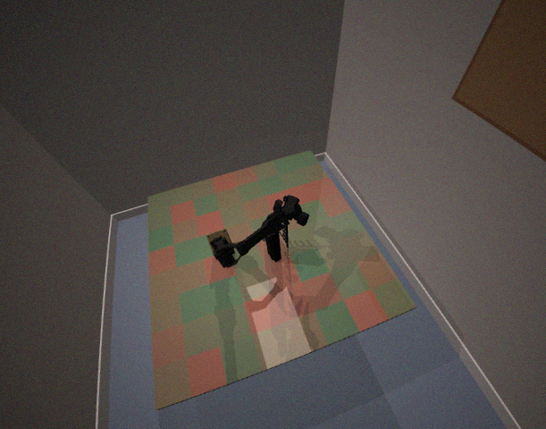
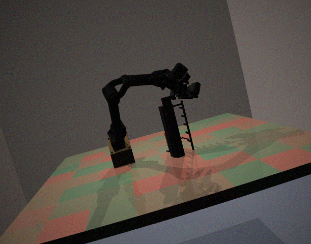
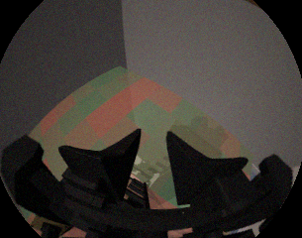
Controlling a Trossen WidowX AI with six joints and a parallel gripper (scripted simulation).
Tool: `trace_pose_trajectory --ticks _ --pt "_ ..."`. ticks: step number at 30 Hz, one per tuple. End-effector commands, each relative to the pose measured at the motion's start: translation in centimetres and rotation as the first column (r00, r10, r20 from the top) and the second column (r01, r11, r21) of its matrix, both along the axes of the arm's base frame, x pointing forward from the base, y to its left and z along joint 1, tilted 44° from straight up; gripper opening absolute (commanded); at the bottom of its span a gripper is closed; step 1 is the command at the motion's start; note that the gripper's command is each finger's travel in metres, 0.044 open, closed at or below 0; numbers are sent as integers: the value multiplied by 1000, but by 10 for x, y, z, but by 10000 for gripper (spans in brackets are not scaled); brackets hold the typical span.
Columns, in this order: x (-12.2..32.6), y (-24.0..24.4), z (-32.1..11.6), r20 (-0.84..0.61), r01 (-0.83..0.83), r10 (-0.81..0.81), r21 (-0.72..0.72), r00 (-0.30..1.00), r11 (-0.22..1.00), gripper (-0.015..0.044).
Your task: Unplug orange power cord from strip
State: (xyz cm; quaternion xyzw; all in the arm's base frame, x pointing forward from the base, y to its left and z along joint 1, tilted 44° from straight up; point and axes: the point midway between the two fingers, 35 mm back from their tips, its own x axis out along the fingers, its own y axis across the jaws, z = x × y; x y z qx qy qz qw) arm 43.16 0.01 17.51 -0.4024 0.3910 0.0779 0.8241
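Note:
A small orange patch (image 2: 165, 135), perhaps the cord or its plug, shows at the left edge of a tall black upright block (image 1: 273, 248) (image 2: 173, 131) (image 3: 137, 190). Most of the orange cord is hidden. I cannot make out the power strip or its sockets in the dark; it may be part of this block. A thin black toothed bar (image 2: 187, 124) stands at the block's right side. My gripper (image 3: 153, 133) is partly open with nothing between its fingertips. In the top and exterior views its dark hand is over or near the block's top; I cannot tell whether they touch.
The block and the arm's base (image 2: 122, 158) stand on a patchwork table top (image 1: 198, 299) (image 2: 79, 190) (image 3: 111, 119). Walls stand beyond its far side. A brown panel (image 1: 513, 88) is on the right wall. The arm's shadow falls across the table.

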Motion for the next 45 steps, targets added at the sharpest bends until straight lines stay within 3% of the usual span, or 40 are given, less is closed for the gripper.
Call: trace_pose_trajectory --ticks 1,4,12,17,21,45 --pt "-15 16 -28 -108 -31 26 -44 994 999 160" --pt "-18 21 -27 -117 -96 89 -55 989 994 160" --pt "-76 30 -106 -542 -333 181 -196 821 922 160" --pt "-129 11 -136 -790 -485 76 -293 608 824 160" --pt "-165 -5 -142 -909 -629 -34 -313 414 711 160" --pt "-168 -17 -134 -923 -655 -55 -311 380 688 160"
